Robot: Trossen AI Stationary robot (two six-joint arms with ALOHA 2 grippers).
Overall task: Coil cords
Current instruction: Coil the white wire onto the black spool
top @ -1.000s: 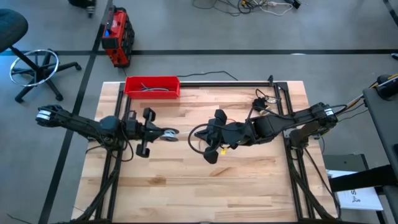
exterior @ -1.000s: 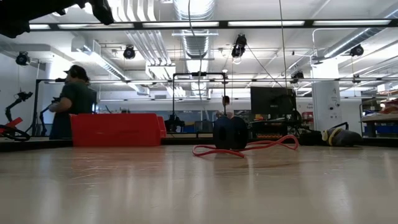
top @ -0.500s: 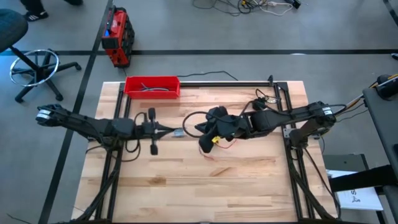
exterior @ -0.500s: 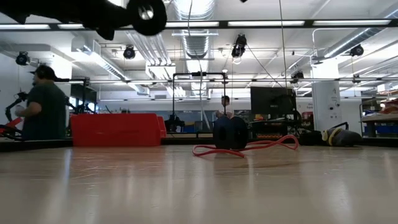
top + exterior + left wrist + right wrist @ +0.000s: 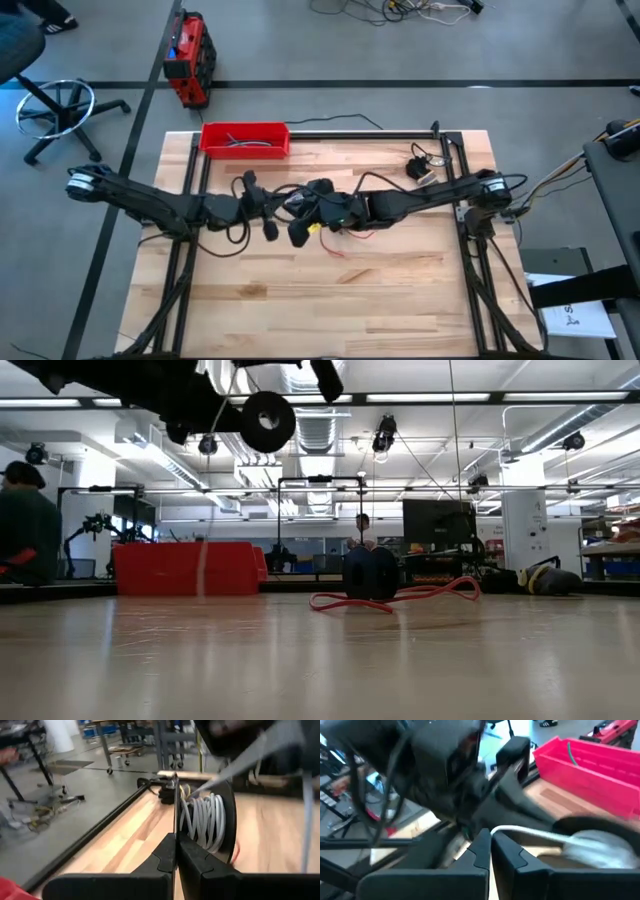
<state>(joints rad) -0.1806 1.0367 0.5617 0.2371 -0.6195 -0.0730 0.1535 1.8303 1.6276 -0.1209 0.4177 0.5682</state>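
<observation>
White cord (image 5: 202, 820) coiled on round black disc, left pincer (image 5: 176, 851) clamping disc, right pincer (image 5: 490, 842) pinching cord.

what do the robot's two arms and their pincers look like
Both arms are dark, slim and jointed, with black cables looped alongside. The left pincer and right pincer each have two flat, matte black fingers with angular tips. A small yellow mark shows near the right arm's wrist.

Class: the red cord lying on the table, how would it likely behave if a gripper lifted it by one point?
The red cord lies in loose, uneven loops, so it probably droops when lifted. Thin, likely light. It may drag the black disc beside it.
</observation>
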